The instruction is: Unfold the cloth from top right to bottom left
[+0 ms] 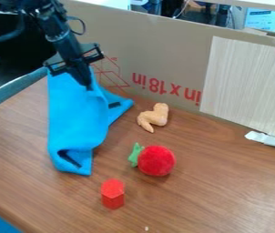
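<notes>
A: What is shown at the near side of the desk (pixel 225 186)?

B: A red hexagonal block (pixel 113 194) is set upright. Beyond it, a red plush ball with green leaves (pixel 156 160) is seen. Both are placed to the right of the cloth, presumably as bystanders to the unfolding.

A: How is the blue cloth (pixel 76 116) laid?

B: It is stretched along the desk's left part, its near end creased and doubled. A flap is spread rightward at its far end, close to a toy chicken wing (pixel 154 117). Layers are apparently yet to be opened toward the bottom left.

A: And the arm (pixel 58 32)?

B: It is brought in from the upper left and slanted downward to the right, with the end effector (pixel 89 86) pointed down at the cloth's far part, probably so that the upper layer can be drawn nearer. Cloth is grasped.

A: What is placed behind?

B: A cardboard panel (pixel 164 50) is stood upright, presumably as a barrier.
</notes>
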`<state>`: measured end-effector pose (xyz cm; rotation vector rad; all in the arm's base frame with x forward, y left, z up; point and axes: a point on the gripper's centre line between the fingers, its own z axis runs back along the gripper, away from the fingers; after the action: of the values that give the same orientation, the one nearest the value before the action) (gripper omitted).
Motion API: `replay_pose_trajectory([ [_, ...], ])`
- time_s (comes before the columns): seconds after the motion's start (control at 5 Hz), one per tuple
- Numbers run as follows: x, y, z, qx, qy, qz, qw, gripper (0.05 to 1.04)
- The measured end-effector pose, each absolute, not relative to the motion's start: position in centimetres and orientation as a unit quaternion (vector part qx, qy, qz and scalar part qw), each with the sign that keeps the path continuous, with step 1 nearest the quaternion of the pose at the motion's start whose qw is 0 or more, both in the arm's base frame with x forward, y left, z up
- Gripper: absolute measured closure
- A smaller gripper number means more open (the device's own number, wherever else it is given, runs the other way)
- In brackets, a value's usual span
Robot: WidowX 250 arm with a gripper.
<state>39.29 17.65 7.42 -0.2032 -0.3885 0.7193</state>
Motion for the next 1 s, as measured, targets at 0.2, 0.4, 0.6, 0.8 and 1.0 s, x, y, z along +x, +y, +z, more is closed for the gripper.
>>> replay_pose_trajectory([
  [0.2, 37.3, 19.0, 7.4, -0.078, -0.146, 0.354, 0.920, 1.033],
  [0.4, 34.9, 21.2, 8.5, -0.033, -0.123, 0.371, 0.920, 1.033],
  [0.6, 32.8, 22.4, 8.2, -0.013, -0.082, 0.375, 0.923, 1.033],
  [0.8, 31.7, 23.7, 7.6, 0.012, -0.082, 0.372, 0.924, 1.033],
  [1.0, 31.3, 24.5, 7.5, 0.029, -0.086, 0.367, 0.926, 1.033],
])
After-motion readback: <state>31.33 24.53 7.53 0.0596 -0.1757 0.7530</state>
